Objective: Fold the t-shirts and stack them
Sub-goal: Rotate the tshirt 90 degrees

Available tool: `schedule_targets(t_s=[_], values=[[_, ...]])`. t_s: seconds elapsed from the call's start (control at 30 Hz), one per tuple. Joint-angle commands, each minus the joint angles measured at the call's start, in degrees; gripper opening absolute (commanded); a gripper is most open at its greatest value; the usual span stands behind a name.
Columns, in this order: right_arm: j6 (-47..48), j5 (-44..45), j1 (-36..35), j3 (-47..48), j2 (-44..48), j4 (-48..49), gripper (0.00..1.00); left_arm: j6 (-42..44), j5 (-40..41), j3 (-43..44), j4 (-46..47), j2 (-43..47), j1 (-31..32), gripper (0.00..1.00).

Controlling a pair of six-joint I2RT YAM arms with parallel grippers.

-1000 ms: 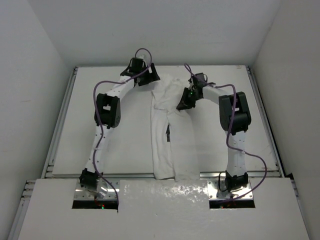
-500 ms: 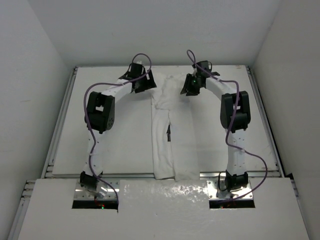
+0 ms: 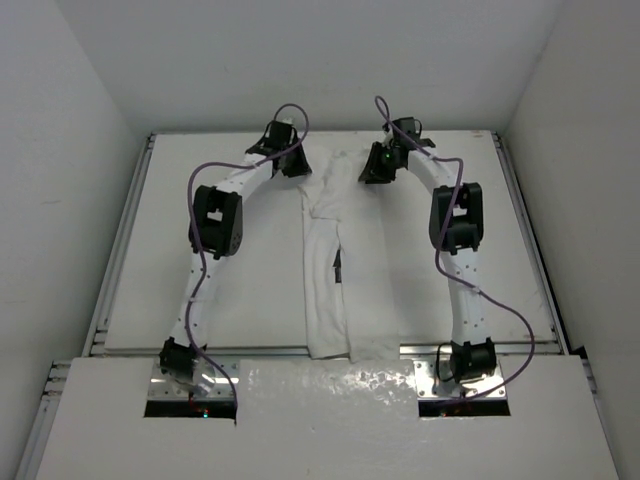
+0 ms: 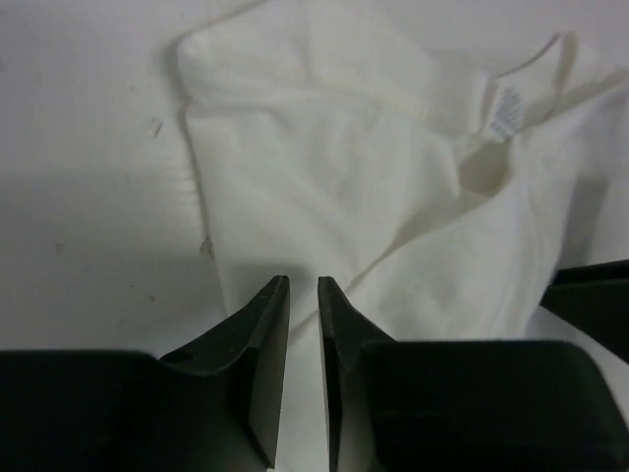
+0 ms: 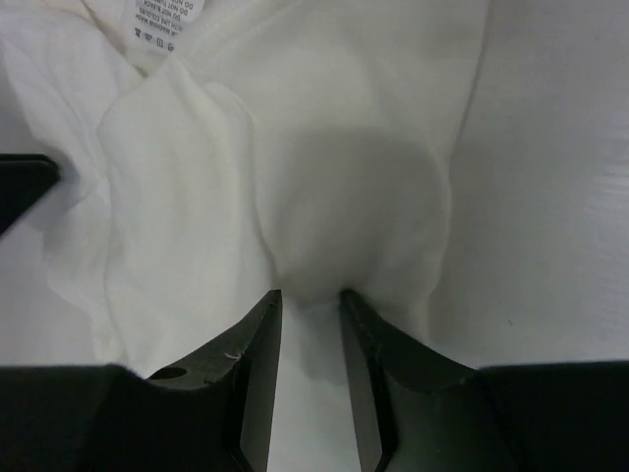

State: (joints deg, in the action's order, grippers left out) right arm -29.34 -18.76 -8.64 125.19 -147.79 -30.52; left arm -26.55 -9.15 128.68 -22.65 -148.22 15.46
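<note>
the left gripper [image 4: 303, 285] is standing nearly shut, its two black fingers leaving only a thin slit. it seems to be opening, empty, just over the plain white soft cloth t-shirt [image 3: 365, 270] at the far left shoulder, with a crease running from the tips toward the small white collar label [image 4: 503, 108]. the right gripper [image 5: 307, 295] is standing a little wider, its jaws empty over a smooth stretch of the same cloth at the far right shoulder. judging from this, both arms are moving empty over the collar end in order to fold it over toward the near end. once they hold the cloth, the step is calling for both grippers to be rising together and level, holding their spacing so the cloth between them is hanging taut without stretching. they should then be travelling straight toward the near edge and laying the collar end squarely over the hem. one side leading would be skewing the fold, and a thin pinch on the left may be at risk of slipping. the t-shirt is lying on the white rigid tabletop [image 3: 260, 290] between the two arms, narrowed into a long band. its long axis is running near to far, the collar pointing to the far edge and the hem reaching the near edge. the small black mark [image 3: 336, 265] is sitting about midway along, toward the left side.
</note>
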Motion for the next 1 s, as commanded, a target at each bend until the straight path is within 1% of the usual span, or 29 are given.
schedule_targets(t_s=[0.0, 0.03, 0.1, 0.13, 0.17, 0.23, 0.27, 0.37, 0.47, 0.5, 0.6, 0.63, 0.7, 0.73, 0.8, 0.83, 0.97], values=[[-2.9, -6.5, 1.5, 6.8, -5.0, -1.1, 0.35, -1.3, -2.8, 2.4, -1.0, -2.9, 0.4, 0.17], [-5.3, -7.4, 2.0, 7.3, -6.0, -0.7, 0.35, -1.6, -3.4, 5.6, -1.3, -4.2, 0.4, 0.19], [-10.1, -8.9, 4.0, 7.3, -8.0, 1.0, 0.34, -3.1, -6.9, 10.0, -0.6, -7.9, 0.0, 0.29], [-11.8, -9.4, 5.3, 7.4, -8.7, 1.9, 0.33, -5.4, -9.5, 10.9, 1.5, -9.9, -0.5, 0.39], [-12.7, -9.4, 5.7, 7.4, -8.7, 1.9, 0.32, -5.4, -11.2, 11.1, 1.5, -10.7, -1.0, 0.44], [-13.8, -9.1, 6.4, 9.3, -9.9, 2.6, 0.32, -10.1, -13.0, 12.2, 5.1, -12.9, -2.6, 0.5], [-14.2, -9.2, 6.6, 9.9, -10.6, 4.1, 0.32, -12.6, -15.2, 12.6, 7.5, -13.5, -3.1, 0.52], [-15.6, -9.0, 7.3, 10.7, -11.5, 5.9, 0.33, -15.5, -16.6, 13.5, 11.0, -14.9, -3.9, 0.52], [-16.1, -11.9, 7.6, 8.9, -11.3, 11.0, 0.34, -16.4, -16.4, 13.4, 15.3, -14.3, -4.0, 0.55], [-16.2, -14.1, 7.6, 8.5, -10.8, 12.1, 0.35, -16.3, -16.7, 13.0, 16.0, -13.8, -4.1, 0.55], [-16.3, -16.6, 7.7, 10.3, -10.6, 14.9, 0.4, -15.0, -17.0, 8.4, 19.4, -9.5, -4.4, 0.58], [-16.2, -16.3, 7.8, 10.9, -10.2, 15.1, 0.41, -14.5, -16.8, 7.2, 20.3, -7.0, -4.4, 0.65], [-15.3, -15.8, 7.9, 10.7, -8.2, 16.1, 0.42, -12.8, -16.6, 6.9, 21.6, -4.6, -4.4, 0.69], [-15.0, -15.8, 7.9, 10.0, -7.4, 16.9, 0.42, -11.6, -16.7, 7.2, 21.6, -4.1, -4.4, 0.74], [-13.6, -16.5, 7.7, 9.6, -5.8, 17.6, 0.42, -10.6, -16.5, 7.8, 24.0, -1.6, -4.5, 0.77], [-12.9, -16.4, 7.5, 9.4, -4.1, 17.7, 0.43, -10.3, -16.6, 7.6, 25.7, -0.8, -4.5, 0.79], [-7.1, -14.3, 5.7, 8.3, 1.3, 18.0, 0.45, -10.3, -16.3, 5.4, 29.1, 4.2, -4.5, 0.79]])
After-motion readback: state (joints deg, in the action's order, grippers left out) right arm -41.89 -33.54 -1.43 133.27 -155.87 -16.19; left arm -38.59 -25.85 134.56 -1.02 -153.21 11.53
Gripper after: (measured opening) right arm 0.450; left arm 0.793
